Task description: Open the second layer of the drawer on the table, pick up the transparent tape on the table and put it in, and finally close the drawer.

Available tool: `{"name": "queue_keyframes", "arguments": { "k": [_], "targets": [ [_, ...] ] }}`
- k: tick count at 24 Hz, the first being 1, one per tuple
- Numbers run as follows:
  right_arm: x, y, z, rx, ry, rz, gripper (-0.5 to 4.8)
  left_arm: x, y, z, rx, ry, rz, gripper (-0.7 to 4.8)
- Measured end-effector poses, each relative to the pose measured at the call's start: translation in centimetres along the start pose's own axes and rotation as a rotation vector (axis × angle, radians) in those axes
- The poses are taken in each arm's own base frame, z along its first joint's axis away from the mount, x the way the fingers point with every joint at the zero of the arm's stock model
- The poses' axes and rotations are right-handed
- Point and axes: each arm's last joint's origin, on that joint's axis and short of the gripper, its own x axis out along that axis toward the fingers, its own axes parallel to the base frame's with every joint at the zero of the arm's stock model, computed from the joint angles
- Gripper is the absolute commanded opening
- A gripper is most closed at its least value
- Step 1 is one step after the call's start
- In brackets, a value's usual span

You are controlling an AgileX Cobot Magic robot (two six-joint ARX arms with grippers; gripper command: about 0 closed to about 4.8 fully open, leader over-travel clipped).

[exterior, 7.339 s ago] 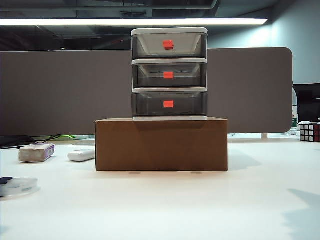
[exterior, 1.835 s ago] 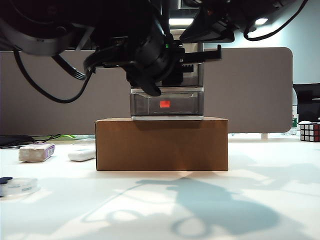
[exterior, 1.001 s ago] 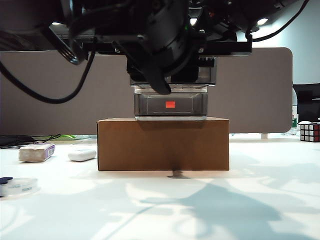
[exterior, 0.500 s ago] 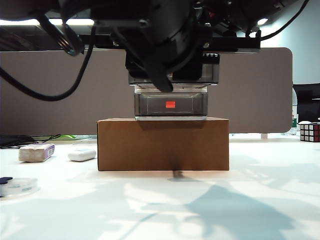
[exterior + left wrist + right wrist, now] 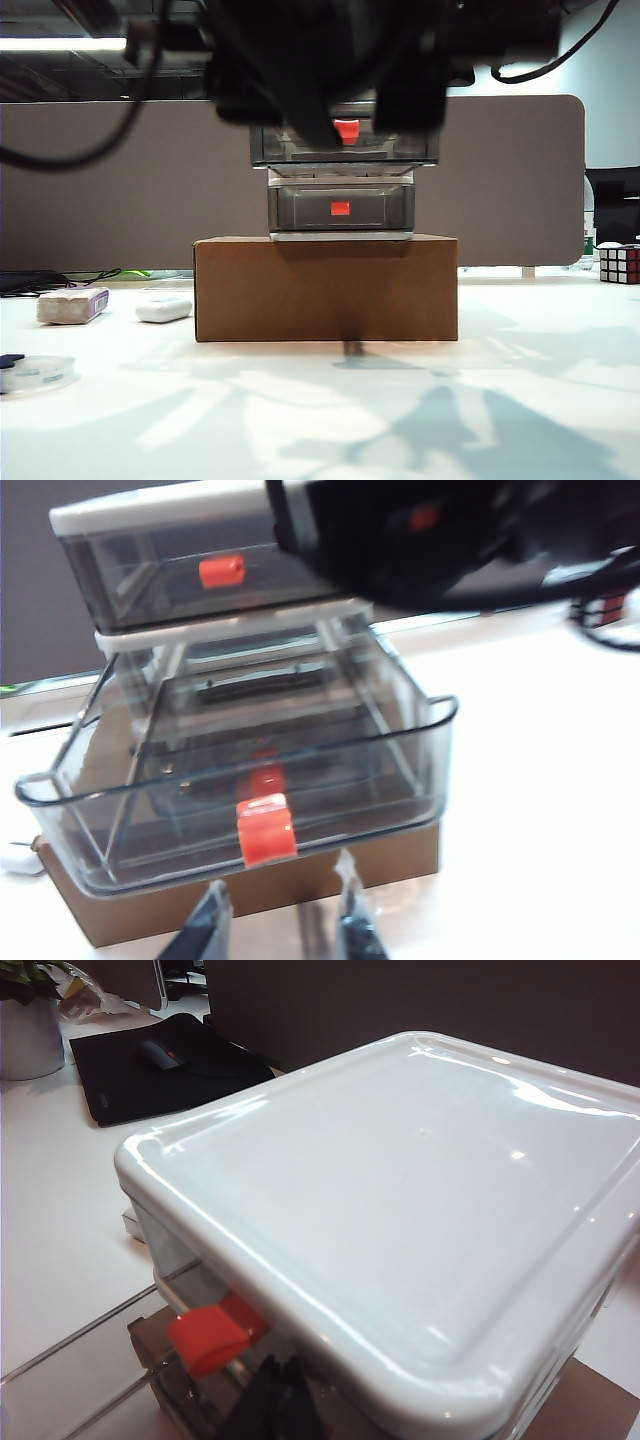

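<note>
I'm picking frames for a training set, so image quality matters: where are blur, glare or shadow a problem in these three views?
Exterior view: dark, blurred arm bulk hides the top of the drawer; broad arm shadows lie on the table. Left wrist view: soft motion blur; the left gripper and the second layer remain readable. Right wrist view: sharp, with glare spots on the white top; the right gripper is dark at the edge.

Right hand (image 5: 272, 1400) below the drawer (image 5: 420, 1210) top
</note>
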Motion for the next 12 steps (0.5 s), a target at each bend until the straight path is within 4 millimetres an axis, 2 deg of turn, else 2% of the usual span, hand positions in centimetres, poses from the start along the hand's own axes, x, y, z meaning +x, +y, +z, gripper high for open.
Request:
{"name": "queue_keyframes", "arguments": {
  "k": [4, 8, 11, 12],
  "targets": [
    [0.0, 0.0, 0.0, 0.0, -0.001, 0.003, -0.05, -1.4, 2.1, 1.3, -0.01, -0.006, -0.01, 1.51],
    [0.0, 0.1, 0.0, 0.0, -0.004, 0.036, -0.05, -2.4, 5.5, 2.9, -0.004, -0.005, -0.093, 1.3],
    [0.0, 0.2, 0.0, 0.0, -0.006, 0.073, -0.05, -1.8, 8.8, 3.6, 0.005, 0.028, -0.148, 1.18],
    [-0.1, 0.3, -0.1, 0.004, 0.005, 0.102, -0.05, -1.4, 11.2, 4.0, 0.01, 0.08, -0.198, 1.02]
  ]
}}
